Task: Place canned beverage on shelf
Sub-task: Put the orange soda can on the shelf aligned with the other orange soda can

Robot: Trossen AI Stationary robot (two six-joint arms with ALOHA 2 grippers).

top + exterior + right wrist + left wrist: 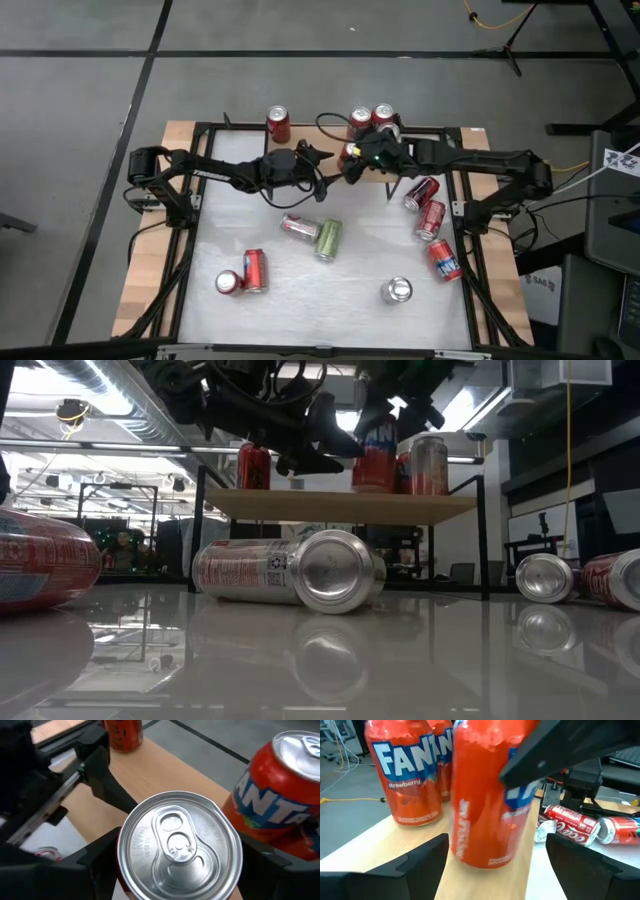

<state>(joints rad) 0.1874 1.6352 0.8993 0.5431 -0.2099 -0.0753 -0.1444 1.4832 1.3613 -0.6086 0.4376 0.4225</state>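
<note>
Right gripper [175,870] clasps a red Fanta can [179,851] from above, upright over the shelf [340,506] plank beside three cans [371,117] already standing there (whether its base rests on the wood, I cannot tell). Left gripper [495,865] waits open just in front of it. A fifth can [277,123] stands at the plank's other end. Release is left, and eight more cans [326,238] lie on the table [300,290].

Left gripper [492,865] fingers stood spread, red Fanta can [487,795] upright between them on the shelf [380,845], gripped from above by right gripper finger [545,755]. Two more Fanta cans [402,775] behind (strawberry label); fallen cola cans [570,822] beyond.
</note>
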